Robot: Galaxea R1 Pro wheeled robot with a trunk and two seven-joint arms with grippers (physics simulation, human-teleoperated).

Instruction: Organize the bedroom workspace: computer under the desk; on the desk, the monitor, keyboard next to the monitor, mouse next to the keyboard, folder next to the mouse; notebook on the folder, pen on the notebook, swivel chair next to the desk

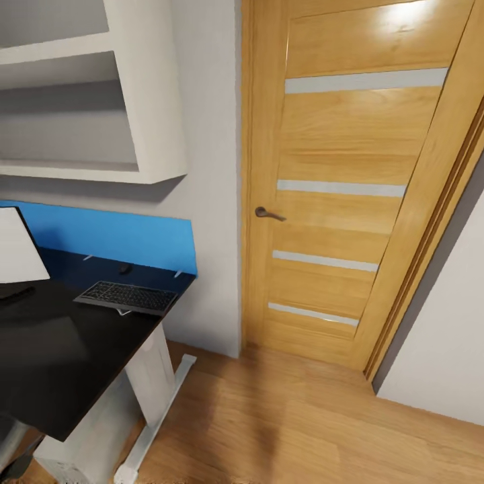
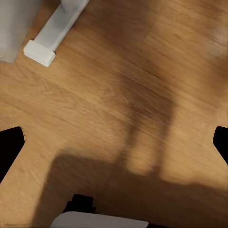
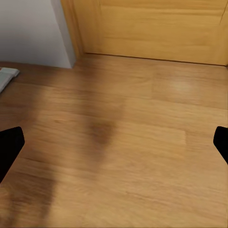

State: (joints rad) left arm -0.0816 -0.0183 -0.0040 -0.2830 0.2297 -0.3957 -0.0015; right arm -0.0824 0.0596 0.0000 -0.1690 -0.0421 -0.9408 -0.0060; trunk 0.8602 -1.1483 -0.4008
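In the head view the desk (image 1: 60, 363), with a glossy black top, fills the lower left. On it lies the black keyboard (image 1: 126, 296), with the small black mouse (image 1: 125, 268) just behind it near the blue back panel. The monitor (image 1: 17, 249) shows its white back at the left edge. Under the desk stands a white boxy shape (image 1: 77, 444), apparently the computer. My left gripper (image 2: 114, 142) and right gripper (image 3: 114, 147) both hang open over bare wood floor, holding nothing. The folder, notebook and pen are out of view.
A closed wooden door (image 1: 336, 188) with a lever handle (image 1: 267, 214) stands ahead on the right. White wall shelves (image 1: 94, 101) hang above the desk. The desk's white leg and foot (image 1: 158, 403) reach onto the wood floor (image 1: 302, 430).
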